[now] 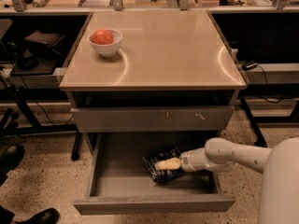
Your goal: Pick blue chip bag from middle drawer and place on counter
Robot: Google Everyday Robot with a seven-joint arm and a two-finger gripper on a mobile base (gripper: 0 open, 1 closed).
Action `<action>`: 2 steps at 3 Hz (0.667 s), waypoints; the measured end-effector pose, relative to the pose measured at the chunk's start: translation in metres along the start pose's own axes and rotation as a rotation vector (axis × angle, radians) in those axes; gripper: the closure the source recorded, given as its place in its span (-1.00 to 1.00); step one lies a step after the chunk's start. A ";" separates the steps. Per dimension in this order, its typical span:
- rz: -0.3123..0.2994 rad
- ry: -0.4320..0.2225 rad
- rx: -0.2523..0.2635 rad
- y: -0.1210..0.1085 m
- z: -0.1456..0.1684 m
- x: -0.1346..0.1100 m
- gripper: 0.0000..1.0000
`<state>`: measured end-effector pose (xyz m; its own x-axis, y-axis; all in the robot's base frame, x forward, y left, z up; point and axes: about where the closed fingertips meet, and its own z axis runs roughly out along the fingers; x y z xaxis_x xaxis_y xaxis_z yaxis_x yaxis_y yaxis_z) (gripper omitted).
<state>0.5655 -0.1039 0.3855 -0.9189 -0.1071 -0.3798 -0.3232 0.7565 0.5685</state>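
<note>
A white bowl (105, 46) sits at the left rear of the counter (177, 45). Below, the middle drawer (117, 174) stands open, the blue chip bag (160, 154) lying right of centre inside. The gripper (167, 164) rests on the bag (whether it has hold, I cannot tell).
</note>
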 end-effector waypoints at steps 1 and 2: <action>-0.005 -0.022 0.069 -0.002 -0.001 -0.001 -1.00; -0.032 -0.031 0.261 -0.003 -0.028 -0.012 -1.00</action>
<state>0.5714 -0.1229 0.4092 -0.9004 -0.1173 -0.4191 -0.2793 0.8942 0.3498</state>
